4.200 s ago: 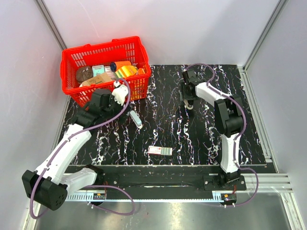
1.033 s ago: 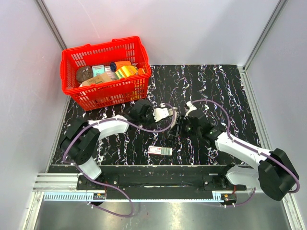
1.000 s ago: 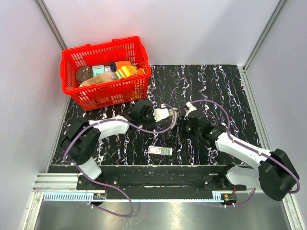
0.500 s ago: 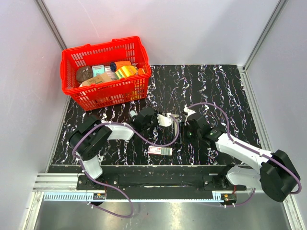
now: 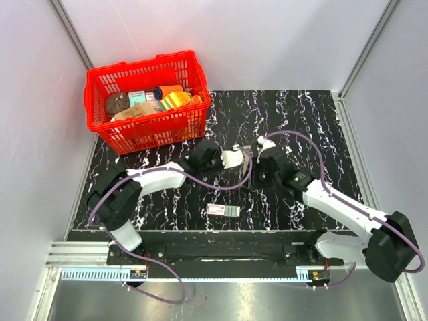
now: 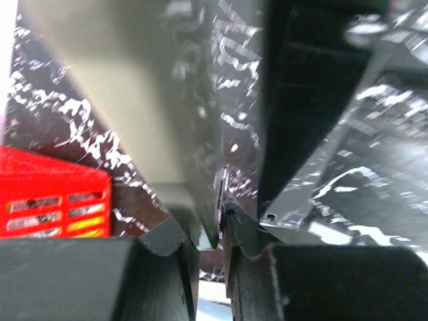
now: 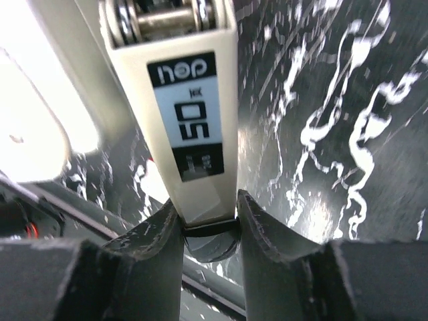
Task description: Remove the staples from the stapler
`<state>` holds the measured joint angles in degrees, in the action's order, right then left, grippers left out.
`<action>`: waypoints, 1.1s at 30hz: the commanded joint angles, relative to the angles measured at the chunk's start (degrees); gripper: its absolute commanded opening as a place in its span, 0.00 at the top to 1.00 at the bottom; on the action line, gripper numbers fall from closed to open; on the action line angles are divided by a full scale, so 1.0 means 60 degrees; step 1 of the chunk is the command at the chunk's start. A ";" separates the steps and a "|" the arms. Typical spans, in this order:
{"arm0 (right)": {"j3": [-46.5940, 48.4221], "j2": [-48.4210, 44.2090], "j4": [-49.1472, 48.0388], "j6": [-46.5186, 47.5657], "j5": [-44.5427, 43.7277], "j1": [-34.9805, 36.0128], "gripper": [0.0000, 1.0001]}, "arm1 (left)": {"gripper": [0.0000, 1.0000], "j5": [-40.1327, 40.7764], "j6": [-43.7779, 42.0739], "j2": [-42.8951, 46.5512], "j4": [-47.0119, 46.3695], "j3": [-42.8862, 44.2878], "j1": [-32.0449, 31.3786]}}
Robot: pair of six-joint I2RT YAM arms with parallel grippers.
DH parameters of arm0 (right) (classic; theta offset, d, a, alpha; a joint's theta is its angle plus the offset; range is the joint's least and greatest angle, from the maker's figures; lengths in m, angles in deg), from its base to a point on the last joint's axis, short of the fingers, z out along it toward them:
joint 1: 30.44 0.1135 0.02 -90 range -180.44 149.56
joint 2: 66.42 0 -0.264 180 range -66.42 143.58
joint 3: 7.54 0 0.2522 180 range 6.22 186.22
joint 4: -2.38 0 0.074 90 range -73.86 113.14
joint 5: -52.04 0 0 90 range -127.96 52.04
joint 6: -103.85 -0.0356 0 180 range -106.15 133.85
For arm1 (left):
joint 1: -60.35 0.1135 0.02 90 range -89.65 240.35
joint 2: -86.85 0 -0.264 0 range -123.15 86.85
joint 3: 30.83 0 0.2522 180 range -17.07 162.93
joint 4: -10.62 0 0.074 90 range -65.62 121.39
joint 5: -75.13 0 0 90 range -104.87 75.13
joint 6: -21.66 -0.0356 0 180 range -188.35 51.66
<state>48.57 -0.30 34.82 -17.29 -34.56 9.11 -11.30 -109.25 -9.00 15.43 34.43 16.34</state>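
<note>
The stapler (image 7: pixel 194 114) shows in the right wrist view as a pale bar with a black "50" label. My right gripper (image 7: pixel 210 221) is shut on its near end. From above, both grippers meet mid-table, the left gripper (image 5: pixel 241 160) facing the right gripper (image 5: pixel 258 166), and the stapler between them is mostly hidden. In the left wrist view a pale part (image 6: pixel 127 100) and a black part (image 6: pixel 301 114) of the stapler spread apart. My left gripper (image 6: pixel 224 224) is pinched almost together on a thin edge at their joint. No loose staples show.
A red basket (image 5: pixel 137 67) full of goods stands at the back left, and its wall (image 6: pixel 53 200) shows in the left wrist view. A flat white-and-red box (image 5: pixel 223 210) lies near the table's front edge. Grey walls close in both sides.
Four seconds ago the arms were apart and the stapler was at the right gripper. Over the last second both grippers stay joined at the stapler, drifting slightly away from the front edge.
</note>
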 commanded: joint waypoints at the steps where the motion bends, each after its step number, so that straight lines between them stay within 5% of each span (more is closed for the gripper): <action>1: 0.1977 0.0358 0.0093 -0.0379 -0.2367 -0.0351 1.00 | 0.81 -0.2613 0.1659 0.0683 0.3100 0.1360 -0.0194; 8: 0.2976 0.1648 0.0125 0.0237 -0.2426 -0.1258 1.00 | 0.79 -0.4111 0.2627 0.0478 0.4801 0.2240 -0.0180; 12: 0.3312 0.2073 0.0051 0.0807 -0.2982 -0.1611 1.00 | 0.59 -0.3980 0.2658 0.0448 0.5299 0.2635 0.0097; 16: 0.3620 0.2673 0.0007 0.1321 -0.3685 -0.1772 1.00 | 0.50 -0.4125 0.2643 0.0521 0.5915 0.3031 0.0945; 25: 0.4879 0.5089 0.0065 0.1835 -0.3936 -0.2168 1.00 | 0.47 -0.3862 0.1677 0.1429 0.6004 0.1964 0.2251; 33: 0.5671 0.6571 0.0286 0.1645 -0.3731 -0.2183 0.97 | 0.47 -0.3936 0.0959 0.0479 0.5652 0.1728 0.2501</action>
<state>78.60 38.24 38.29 -7.32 -55.50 -3.83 -34.03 -99.83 -3.43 51.59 44.90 31.03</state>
